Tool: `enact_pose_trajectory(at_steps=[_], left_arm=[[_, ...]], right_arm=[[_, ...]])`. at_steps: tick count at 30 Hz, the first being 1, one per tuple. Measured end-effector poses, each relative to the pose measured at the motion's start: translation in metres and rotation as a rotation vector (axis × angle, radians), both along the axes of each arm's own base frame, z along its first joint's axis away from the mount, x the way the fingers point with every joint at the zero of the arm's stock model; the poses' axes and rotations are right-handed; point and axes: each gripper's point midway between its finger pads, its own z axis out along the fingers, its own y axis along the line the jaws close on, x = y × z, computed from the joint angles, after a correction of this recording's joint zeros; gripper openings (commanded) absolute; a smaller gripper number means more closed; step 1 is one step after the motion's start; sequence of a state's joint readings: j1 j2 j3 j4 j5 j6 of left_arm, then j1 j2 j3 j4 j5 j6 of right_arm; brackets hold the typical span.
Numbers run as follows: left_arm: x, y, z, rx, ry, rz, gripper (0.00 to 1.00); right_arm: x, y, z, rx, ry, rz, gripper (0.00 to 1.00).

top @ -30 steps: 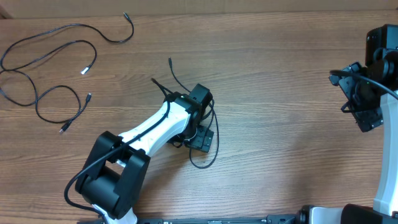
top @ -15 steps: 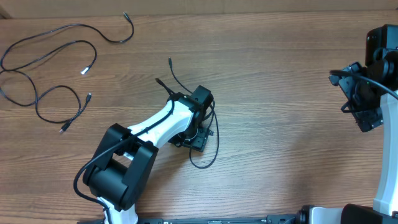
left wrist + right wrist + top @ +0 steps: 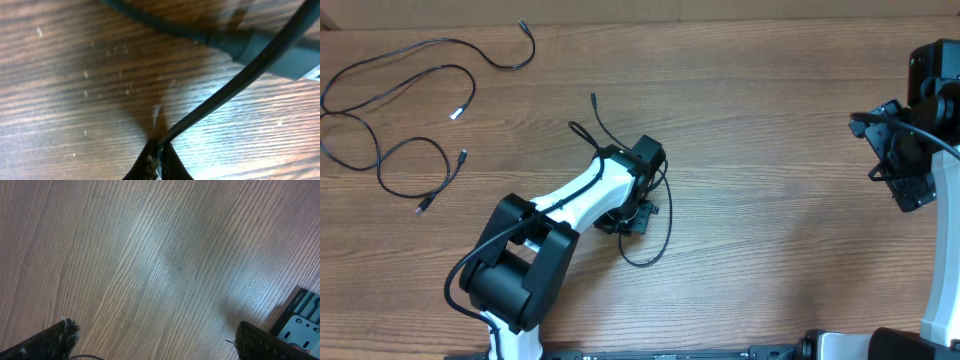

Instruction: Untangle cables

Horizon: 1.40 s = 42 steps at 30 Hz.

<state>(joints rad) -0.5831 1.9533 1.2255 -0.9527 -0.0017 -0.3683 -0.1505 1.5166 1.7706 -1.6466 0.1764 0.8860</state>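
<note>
Pinching cable (image 3: 220,92), left hand (image 3: 158,165) clamped, seen wrist-only; overhead hides it; right hand (image 3: 155,336) apart.

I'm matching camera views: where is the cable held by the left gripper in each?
Overhead: cable loops at centre, under the left gripper.
Left wrist: cable runs diagonally from bottom centre to upper right.
Right wrist: not in it.
Shared landmark: the wooden table.

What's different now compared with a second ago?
The left end effector shut on the cable beneath it, and its arm's elbow swung slightly rightward in the overhead view. The other loose cables and the open right end effector stayed put.
</note>
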Motion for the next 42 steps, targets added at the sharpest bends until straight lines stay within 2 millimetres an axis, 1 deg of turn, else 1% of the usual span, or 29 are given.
enact_pose_trajectory(at_steps=[4,6,7,9,10,11,13,15,16,17,19,21,22,24,25,30,34,36,39,42], left_arm=[[-0.019,0.013,0.001,0.066,0.082,0.042,0.04],[-0.024,0.019,0.004,0.087,0.11,0.055,0.04],[-0.026,0.021,0.007,0.095,0.123,0.062,0.04],[-0.021,0.022,0.018,0.08,0.1,0.077,0.04],[-0.017,0.022,0.028,0.06,0.072,0.086,0.04],[-0.012,0.023,0.043,0.031,0.029,0.1,0.04],[-0.004,0.024,0.066,-0.014,-0.039,0.118,0.04],[0.004,0.029,0.1,-0.075,-0.135,0.146,0.04],[0.008,0.034,0.12,-0.108,-0.191,0.166,0.04],[0.008,0.037,0.129,-0.121,-0.216,0.175,0.04],[0.007,0.055,0.151,-0.13,-0.271,0.223,0.04],[0.005,0.072,0.164,-0.122,-0.304,0.267,0.04],[0.005,0.084,0.172,-0.116,-0.327,0.303,0.04],[0.003,0.1,0.18,-0.108,-0.352,0.35,0.04],[0.002,0.115,0.185,-0.097,-0.368,0.398,0.04],[-0.004,0.16,0.187,-0.053,-0.354,0.554,0.04],[-0.007,0.188,0.187,-0.053,-0.344,0.677,0.04],[-0.008,0.197,0.188,-0.067,-0.344,0.725,0.04],[-0.011,0.21,0.192,-0.084,-0.362,0.792,0.04],[-0.021,0.229,0.201,-0.087,-0.39,0.88,0.04]], right_arm=[[0.0,0.0,0.0,0.0,-0.001,0.0,1.0],[0.0,0.0,0.0,0.0,-0.001,0.0,1.0],[0.0,0.0,0.0,0.0,-0.001,0.0,1.0],[0.0,0.0,0.0,0.0,-0.001,0.0,1.0],[0.0,0.0,0.0,0.0,-0.001,0.0,1.0],[0.0,0.0,0.0,0.0,0.0,0.0,1.0],[0.0,0.0,0.0,0.0,-0.001,0.0,1.0],[0.0,0.0,0.0,0.0,-0.001,0.0,1.0],[0.0,0.0,0.0,0.0,-0.001,0.0,1.0],[0.0,0.0,0.0,0.0,-0.001,0.0,1.0],[0.0,0.0,0.0,0.0,-0.001,0.0,1.0],[0.0,0.0,0.0,0.0,-0.001,0.0,1.0],[0.0,0.0,0.0,0.0,0.0,0.0,1.0],[0.0,0.0,0.0,0.0,-0.001,0.0,1.0],[0.0,0.0,0.0,0.0,-0.001,0.0,1.0],[0.0,0.0,0.0,0.0,-0.001,0.0,1.0],[0.0,0.0,0.0,0.0,-0.001,0.0,1.0],[0.0,0.0,0.0,0.0,-0.001,0.0,1.0],[0.0,0.0,0.0,0.0,-0.001,0.0,1.0],[0.0,0.0,0.0,0.0,-0.001,0.0,1.0]])
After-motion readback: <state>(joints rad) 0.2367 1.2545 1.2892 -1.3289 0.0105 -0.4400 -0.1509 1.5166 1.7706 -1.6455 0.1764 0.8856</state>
